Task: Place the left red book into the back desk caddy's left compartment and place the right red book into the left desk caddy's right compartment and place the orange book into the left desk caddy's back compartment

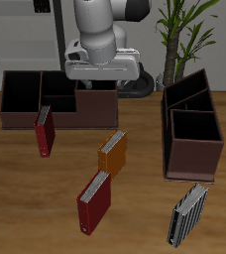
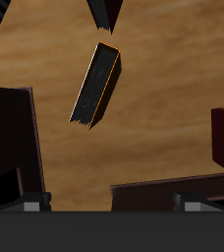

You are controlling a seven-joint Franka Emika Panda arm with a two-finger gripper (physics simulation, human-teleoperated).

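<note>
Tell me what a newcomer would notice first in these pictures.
Probably the books lying loose on the wooden table: an orange book mid-table, one red book beside the back caddy, another red book nearer the front edge. A grey book lies before the other caddy.

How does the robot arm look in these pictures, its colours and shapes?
The arm has smooth, rounded white-grey shells with darker grey bands at the joints. No cables or markings are visible. In the wrist view, the gripper shows as a dark grey body with two small light grey finger pads.
</note>
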